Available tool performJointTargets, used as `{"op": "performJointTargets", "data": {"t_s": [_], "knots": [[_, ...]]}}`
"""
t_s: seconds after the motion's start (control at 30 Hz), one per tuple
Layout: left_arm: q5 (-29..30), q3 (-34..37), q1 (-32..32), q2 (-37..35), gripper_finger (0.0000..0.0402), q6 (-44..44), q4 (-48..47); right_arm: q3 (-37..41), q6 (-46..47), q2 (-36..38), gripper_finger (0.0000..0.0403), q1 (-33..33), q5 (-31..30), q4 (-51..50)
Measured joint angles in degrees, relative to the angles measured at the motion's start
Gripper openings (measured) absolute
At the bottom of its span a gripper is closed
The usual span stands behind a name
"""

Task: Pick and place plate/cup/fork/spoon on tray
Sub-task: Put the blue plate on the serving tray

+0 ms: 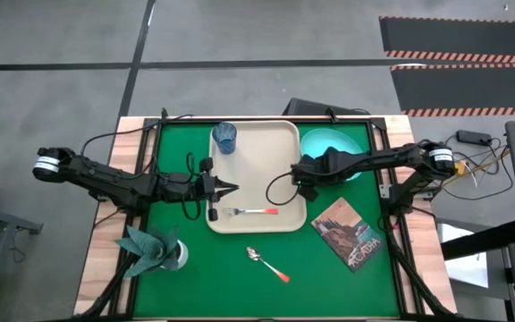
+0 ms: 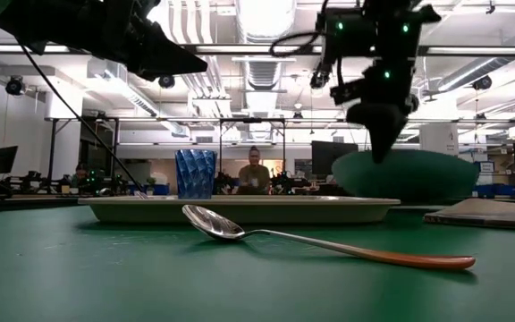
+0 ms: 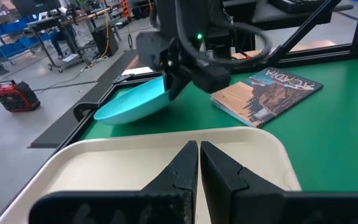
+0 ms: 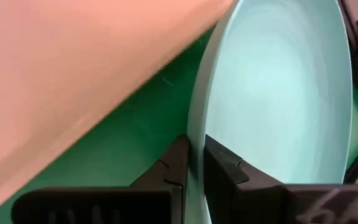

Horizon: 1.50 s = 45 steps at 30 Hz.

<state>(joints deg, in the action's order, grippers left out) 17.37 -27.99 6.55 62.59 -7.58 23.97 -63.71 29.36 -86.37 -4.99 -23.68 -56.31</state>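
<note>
The turquoise plate (image 1: 336,146) is on the green mat just right of the beige tray (image 1: 256,143), tilted. My right gripper (image 1: 303,176) is shut on the plate's rim at the tray side; the plate also shows in the left wrist view (image 3: 132,102). My left gripper (image 1: 232,189) is shut and empty, above the tray's left part. The blue cup (image 1: 225,137) stands in the tray's far left corner. The fork (image 1: 253,212) lies flat on the tray near its near edge. The spoon (image 1: 266,264) lies on the mat in front of the tray. My right gripper pinches the plate's rim (image 4: 197,124) between its two fingers, one finger on the upper face and one on the underside. It holds the edge that faces the tray. The plate sits tilted, the held edge raised; whether the opposite edge rests on the mat I cannot tell.
A brown book (image 1: 349,233) lies on the mat right of the tray's near corner. A pale holder with a teal napkin (image 1: 157,249) stands at the near left. A person shows in the room beyond the table (image 2: 254,174).
</note>
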Motion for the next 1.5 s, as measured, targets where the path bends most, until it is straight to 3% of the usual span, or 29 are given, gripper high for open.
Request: {"op": "performJointTargets", "data": {"t_s": [0.37, 0.7, 1.27, 1.5], "knots": [[0.00, 0.02, 0.00, -0.02, 0.0004, 1.18, 0.00, -6.86, -5.52, 0.02, 0.0026, 5.05, -2.81, -1.01], [0.00, -0.04, -0.02, -0.33, 0.0004, 1.18, -0.02, -7.58, -12.97, 0.00, 0.0026, 10.80, -7.88, 3.19], [-0.02, 0.28, 0.70, -9.23, 0.0004, 1.27, -0.98, -7.36, -21.53, -0.07, 0.0026, 13.92, -7.28, 17.63], [-0.02, 0.28, 0.70, -12.12, 0.0004, 1.24, -1.03, -7.31, -24.51, -0.11, 0.0026, 14.00, -4.35, 22.07]]}}
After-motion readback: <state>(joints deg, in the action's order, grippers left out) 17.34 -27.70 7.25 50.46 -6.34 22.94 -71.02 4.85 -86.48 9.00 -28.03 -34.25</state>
